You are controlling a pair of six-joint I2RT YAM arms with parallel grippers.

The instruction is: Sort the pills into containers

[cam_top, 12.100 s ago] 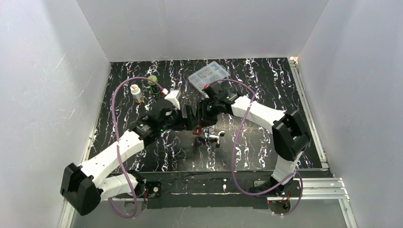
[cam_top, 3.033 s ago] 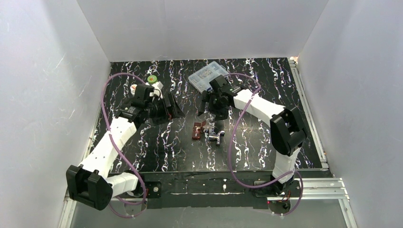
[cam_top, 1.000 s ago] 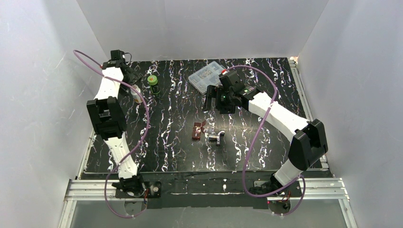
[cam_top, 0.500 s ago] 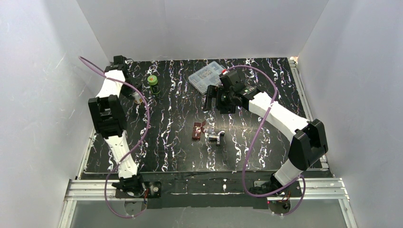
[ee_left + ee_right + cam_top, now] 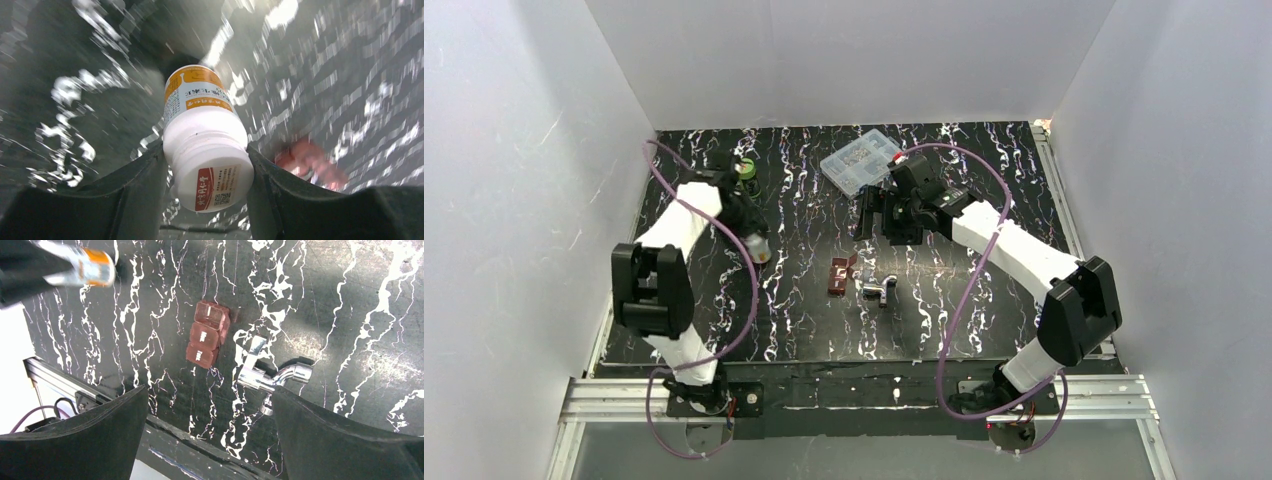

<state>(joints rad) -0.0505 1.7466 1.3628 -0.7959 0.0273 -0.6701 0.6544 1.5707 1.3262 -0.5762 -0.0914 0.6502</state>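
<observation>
Though obscure overhead, pill bottle (image 5: 207,140) snug between left fingers (image 5: 134,192).

Black table (image 5: 804,320) veined with white marbling, under pale grey walls (image 5: 844,60). The translucent red-brown case (image 5: 207,335) carries pale marks on its lids. The metal piece (image 5: 267,377) gleams silver. The bottle (image 5: 207,150) is white, with an orange-and-white label and a red-and-cream sticker on its near end. The dark jar (image 5: 745,170) has a green top; the box (image 5: 861,160) is clear. White arms (image 5: 1014,245) with black joints trail purple cables (image 5: 941,350).
</observation>
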